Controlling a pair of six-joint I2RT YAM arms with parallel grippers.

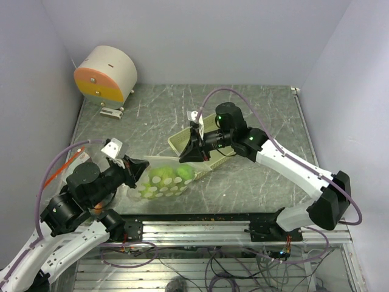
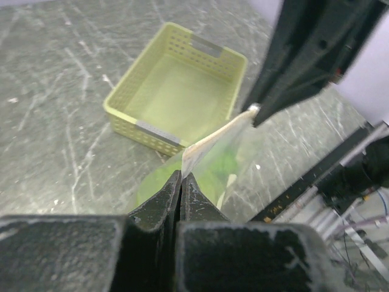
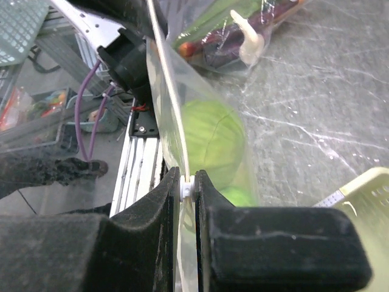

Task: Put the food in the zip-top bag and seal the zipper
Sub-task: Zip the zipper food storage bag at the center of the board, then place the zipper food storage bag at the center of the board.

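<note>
While left end effector, right end effector pinch bag at 2 rim ends, basket just behind.

Right claw hides much of the basket

- A robot lab test cell.
- Left arm and right arm are bolted to an aluminium rail at the table edge.
- Plain pale walls box the table on three sides.
- Loose cables hang below the rail.
- The table top is grey and heavily scratched.
- A beige-and-orange drum sits in the far left corner.
</note>
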